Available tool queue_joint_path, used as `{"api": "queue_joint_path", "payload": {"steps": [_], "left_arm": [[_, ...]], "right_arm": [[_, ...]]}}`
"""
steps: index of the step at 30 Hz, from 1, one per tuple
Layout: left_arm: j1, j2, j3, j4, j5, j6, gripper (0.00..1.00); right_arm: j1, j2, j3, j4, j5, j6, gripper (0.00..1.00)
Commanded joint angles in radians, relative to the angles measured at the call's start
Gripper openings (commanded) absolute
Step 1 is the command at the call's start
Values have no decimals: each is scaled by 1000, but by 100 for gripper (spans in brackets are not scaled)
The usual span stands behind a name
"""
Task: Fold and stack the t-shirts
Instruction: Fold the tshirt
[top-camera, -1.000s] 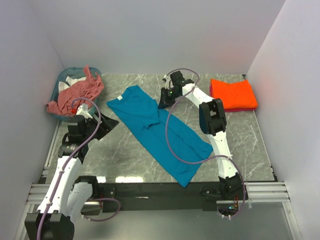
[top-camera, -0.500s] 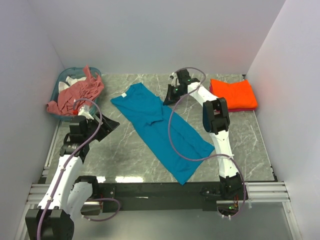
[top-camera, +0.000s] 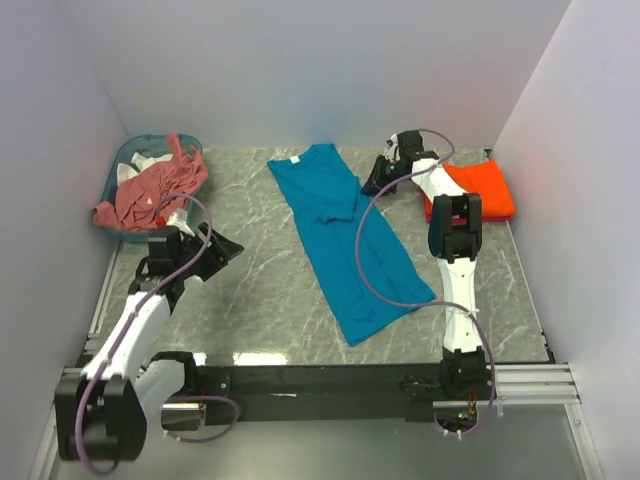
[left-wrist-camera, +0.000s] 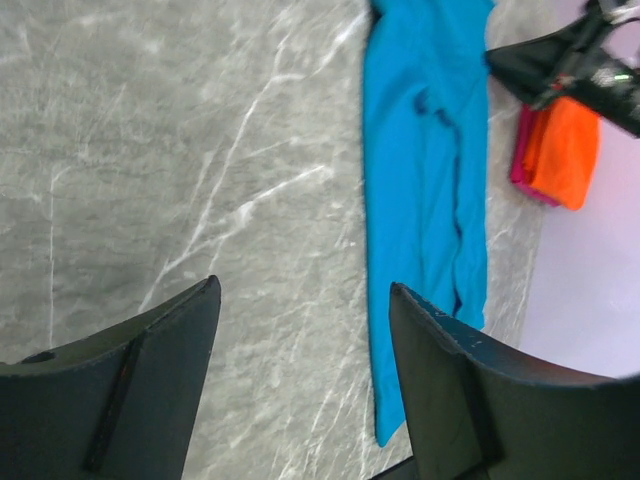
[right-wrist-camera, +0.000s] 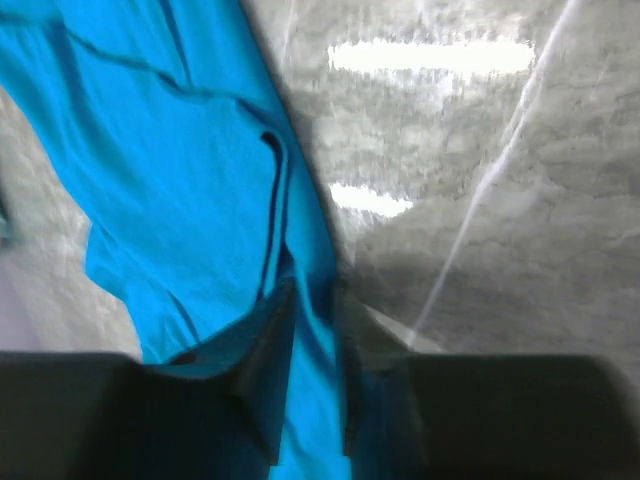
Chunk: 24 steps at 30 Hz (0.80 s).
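The teal-blue t-shirt (top-camera: 345, 240) lies stretched out in the middle of the table, its white neck tag at the far end. It also shows in the left wrist view (left-wrist-camera: 430, 150). My right gripper (top-camera: 377, 184) is shut on the shirt's right edge near the sleeve, and the cloth (right-wrist-camera: 180, 170) sits pinched between its jaws (right-wrist-camera: 315, 330). The orange t-shirt (top-camera: 478, 188) lies folded at the back right. The salmon-pink t-shirt (top-camera: 155, 185) is heaped in the basket. My left gripper (top-camera: 218, 245) is open and empty over bare table, left of the teal shirt (left-wrist-camera: 305, 290).
The teal plastic basket (top-camera: 122, 158) stands at the back left with some white cloth in it. A darker pink layer (left-wrist-camera: 522, 150) shows under the orange shirt. White walls close in the left, back and right sides.
My right gripper has pulled the teal shirt toward the back right, so it now lies straighter and farther right. My left gripper has shifted slightly right and stays open.
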Motion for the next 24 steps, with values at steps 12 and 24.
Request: {"api": "queue_joint_path", "payload": {"steps": [12,24], "left_arm": [[-158,794,525,160,-93,24,62],[-181,1328,1217,-129,-159,36,46]], "right_arm": [[30,-598,-444,-118,28,-711,51],[68,-1079,-900,-36,-231,-803,97]]}}
